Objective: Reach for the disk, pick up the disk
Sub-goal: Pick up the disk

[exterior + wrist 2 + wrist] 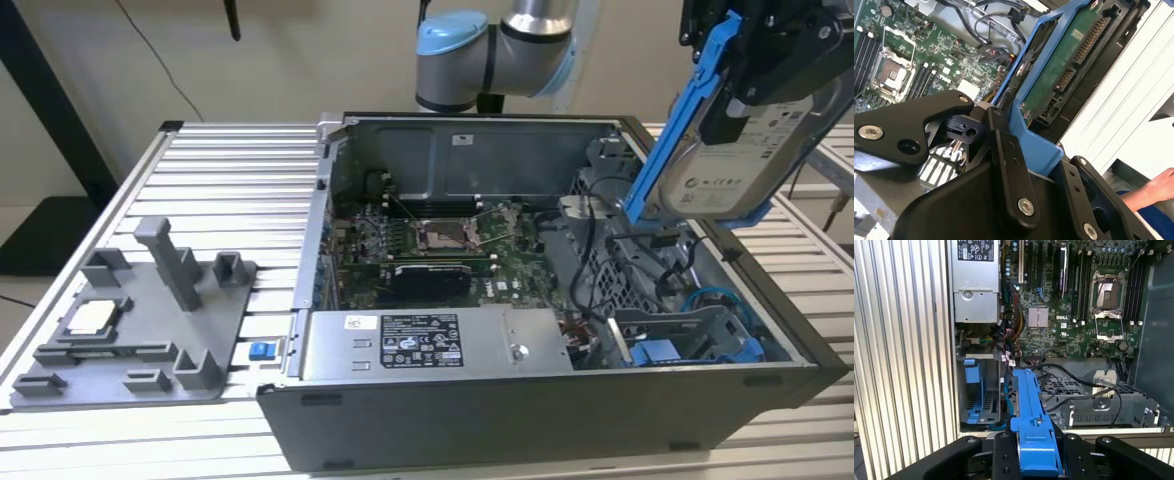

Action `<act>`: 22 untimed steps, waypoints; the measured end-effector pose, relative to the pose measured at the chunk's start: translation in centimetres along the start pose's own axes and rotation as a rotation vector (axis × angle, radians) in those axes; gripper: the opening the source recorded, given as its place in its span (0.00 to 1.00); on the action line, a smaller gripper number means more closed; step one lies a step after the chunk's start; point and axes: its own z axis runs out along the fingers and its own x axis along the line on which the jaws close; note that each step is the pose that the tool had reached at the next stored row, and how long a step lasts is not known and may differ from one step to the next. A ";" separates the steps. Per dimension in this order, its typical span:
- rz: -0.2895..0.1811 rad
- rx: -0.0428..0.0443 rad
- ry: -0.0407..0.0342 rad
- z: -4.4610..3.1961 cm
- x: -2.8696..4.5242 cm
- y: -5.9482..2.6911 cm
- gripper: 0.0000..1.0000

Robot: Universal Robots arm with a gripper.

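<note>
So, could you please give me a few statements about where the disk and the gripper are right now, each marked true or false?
1. The gripper holds the disk in the air above the open computer case. True.
2. The disk lies flat in its bay inside the case. False: it hangs tilted, clear of the case.
3. The blue bracket sits between the black fingers. True.
4. The grey tray is inside the case. False: it rests on the table, on the exterior view's left.

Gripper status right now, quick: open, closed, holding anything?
Gripper: closed on the disk by its blue bracket, holding it lifted above the open computer case.
</note>
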 end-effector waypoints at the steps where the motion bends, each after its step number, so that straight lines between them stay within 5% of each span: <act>1: 0.000 0.0000 -0.0001 0.02 0.00 0.00 0.00; 10: 0.000 0.0000 0.0013 0.44 0.73 0.05 0.00; 22: 0.000 0.0001 0.0035 1.43 4.60 0.13 0.00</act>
